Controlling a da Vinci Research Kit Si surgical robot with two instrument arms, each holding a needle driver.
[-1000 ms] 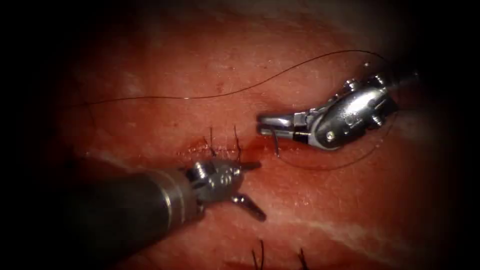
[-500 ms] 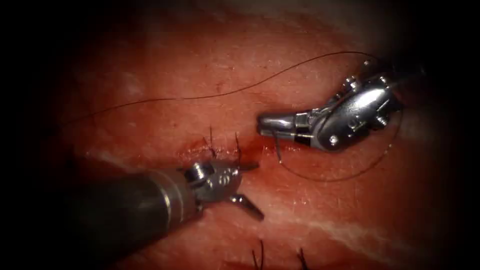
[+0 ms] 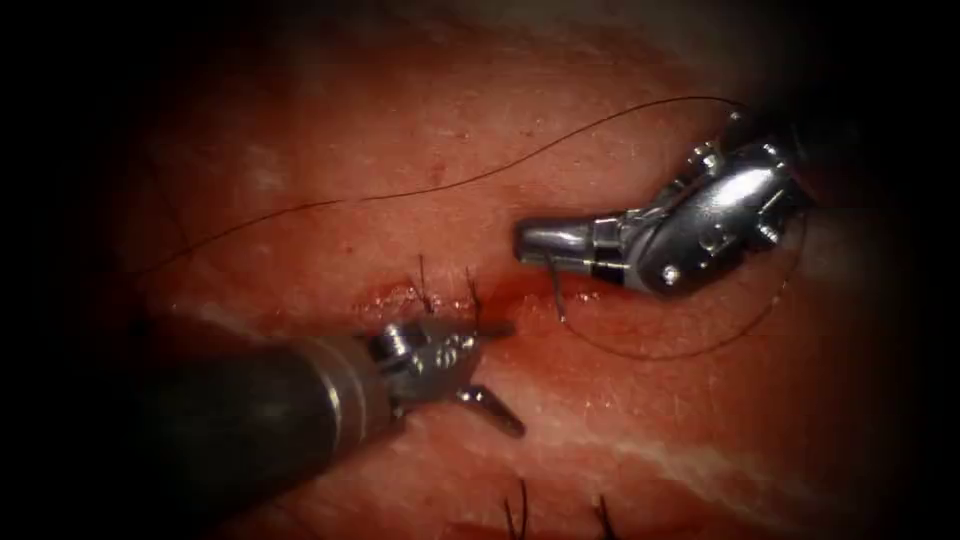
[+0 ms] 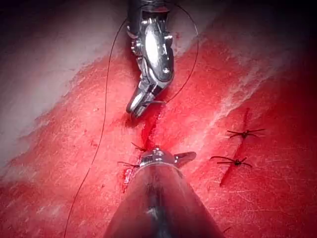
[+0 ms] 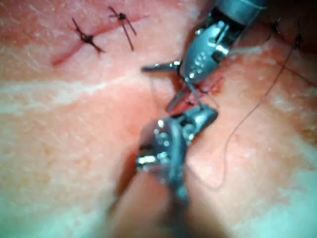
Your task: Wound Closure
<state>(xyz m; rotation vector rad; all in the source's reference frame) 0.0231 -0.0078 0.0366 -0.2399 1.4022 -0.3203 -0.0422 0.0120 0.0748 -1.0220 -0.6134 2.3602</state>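
Observation:
The tissue has a cut with two knotted stitches and red fluid along it. My right tool comes in from the right with jaws shut on the dark curved needle. The needle hangs from the jaws down to the tissue surface, over the open part of the cut, right of the stitches; I cannot tell if it enters the tissue. Thread runs from its lower end in a wide loop around the right tool, then left across the tissue. My left tool lies below the cut, jaws open and holding nothing.
A second, closed cut carries knotted stitches, and cut ends of thread stand up near the lower edge of the endoscope view. A pale band crosses the tissue to the lower right.
The right tool's wrist has lifted and turned a little while its jaw tips stayed put; the thread loop around it has widened. The left tool has shifted slightly, jaws a bit less spread.

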